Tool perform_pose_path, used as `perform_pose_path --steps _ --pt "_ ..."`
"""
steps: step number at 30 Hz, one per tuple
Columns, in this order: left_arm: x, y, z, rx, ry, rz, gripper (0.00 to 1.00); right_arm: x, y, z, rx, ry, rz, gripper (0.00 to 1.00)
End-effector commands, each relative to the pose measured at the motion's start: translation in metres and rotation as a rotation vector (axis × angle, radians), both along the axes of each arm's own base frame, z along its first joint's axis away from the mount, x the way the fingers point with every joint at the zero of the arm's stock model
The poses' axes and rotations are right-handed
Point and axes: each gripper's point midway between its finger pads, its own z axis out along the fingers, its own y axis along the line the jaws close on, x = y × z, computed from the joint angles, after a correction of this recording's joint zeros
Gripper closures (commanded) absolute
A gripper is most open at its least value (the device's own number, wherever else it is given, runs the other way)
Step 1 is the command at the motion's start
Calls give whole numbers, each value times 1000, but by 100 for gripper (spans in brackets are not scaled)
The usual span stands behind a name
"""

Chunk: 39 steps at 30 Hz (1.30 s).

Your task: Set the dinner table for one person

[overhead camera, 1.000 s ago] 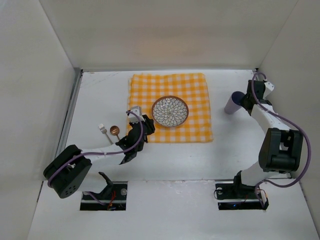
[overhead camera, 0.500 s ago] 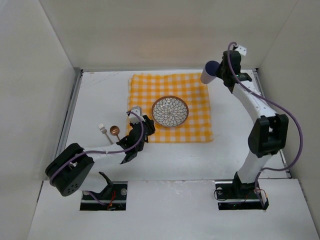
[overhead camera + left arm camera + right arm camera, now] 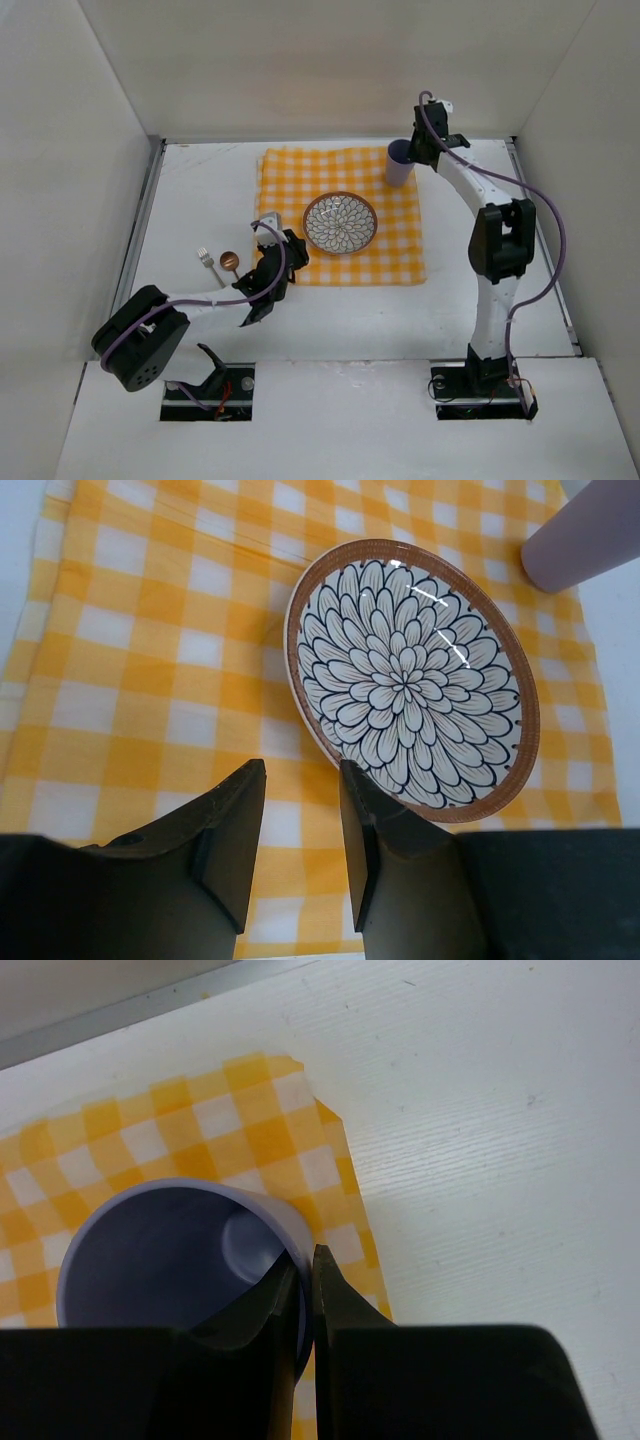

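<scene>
Nearest to you, on the left part of the dinner table, a fork and a copper-bowled spoon lie side by side on the bare white top, just left of your left arm's wrist.

Your left gripper sits over the near-left part of the yellow-and-white checked cloth. Its 2 fingers are parted and nothing is between them. In the left wrist view the plate's near rim lies just past the fingertips.

The plate is a round one with a brown rim and a dark petal pattern. It lies flat on the cloth, a little nearer than the cloth's middle.

The table itself fills the floor of the white enclosure, and the cloth is spread on its far central part.

Farther back, at the cloth's far right corner, a lavender cup stands upright with its mouth up. Your right gripper is clenched on the cup's rim, with 1 finger inside the wall and 1 outside. You cannot tell from these views whether the cup's base rests on the cloth or hangs just above it.
</scene>
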Motion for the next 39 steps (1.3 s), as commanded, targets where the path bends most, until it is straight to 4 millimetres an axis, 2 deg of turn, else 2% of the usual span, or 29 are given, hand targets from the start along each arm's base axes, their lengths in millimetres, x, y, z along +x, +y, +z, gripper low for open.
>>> perform_pose_path --steps 1,4,7,9,12,16,20,26,28,29,31,33,34,36,39 --pt "5 -1 16 -55 -41 10 66 12 6 8 -6 -16 24 89" --pt "6 1 14 -51 -38 18 66 17 8 -1 -9 4 25 87" --pt "6 2 14 -52 -37 18 66 20 9 -2 -18 5 32 84" --pt "7 3 14 -50 -38 26 65 19 9 1 -18 -1 32 78" --pt "8 5 12 -46 -32 29 65 19 9 14 -16 -29 34 63" --pt "10 9 15 -35 -41 42 62 14 9 42 -4 -85 40 51" --pt "11 18 16 -33 -43 64 59 4 13 84 9 -176 57 41" --pt "12 32 25 10 -59 82 57 -26 12 137 50 -306 55 35" --pt "12 40 31 26 -60 98 56 -44 10 153 88 -369 39 35" --pt "12 44 35 32 -60 113 56 -54 11 159 119 -408 35 37" --pt "13 53 38 50 -50 142 58 -80 23 159 219 -488 39 55" --pt "10 62 38 63 -24 158 61 -105 39 148 317 -542 54 82" --pt "7 66 37 71 -11 162 63 -118 48 137 371 -556 52 88" --pt "-5 78 29 107 33 173 70 -137 71 110 452 -541 82 92" --pt "-27 106 10 187 138 213 78 -159 97 70 447 -448 153 91"
